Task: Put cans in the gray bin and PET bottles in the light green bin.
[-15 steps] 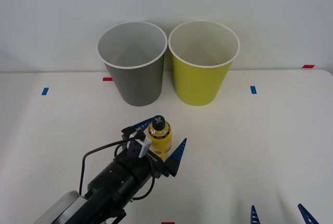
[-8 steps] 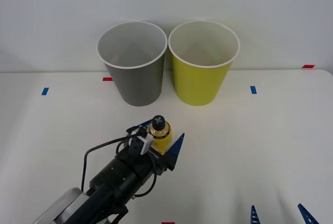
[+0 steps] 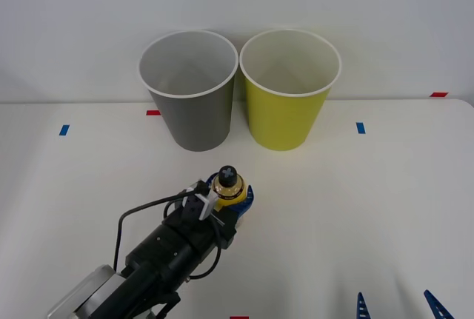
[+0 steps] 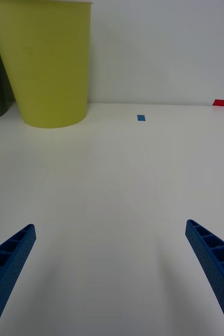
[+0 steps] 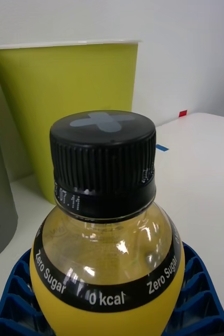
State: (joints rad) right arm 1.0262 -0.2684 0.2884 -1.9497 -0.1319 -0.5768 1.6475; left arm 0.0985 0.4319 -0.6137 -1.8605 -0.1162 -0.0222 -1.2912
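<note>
- Right gripper (image 3: pixel 396 306) idling at the near edge of the white table (image 3: pixel 385 200), blue fingers (image 4: pixel 9 262) spread wide, gripping nothing.
- Left gripper (image 3: pixel 226 199) closing snugly around the PET bottle (image 3: pixel 227 188), ribbed blue fingers (image 5: pixel 17 294) pressing both sides of the yellow wrap; bottle standing upright on the table, black cap up.
- Farther back, standing side by side: gray bin (image 3: pixel 189 89) on the left, light green bin (image 3: pixel 289 88) on the right.

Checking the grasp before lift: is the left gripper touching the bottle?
Touching: the left wrist view shows the left gripper pressed against both sides of the bottle.
</note>
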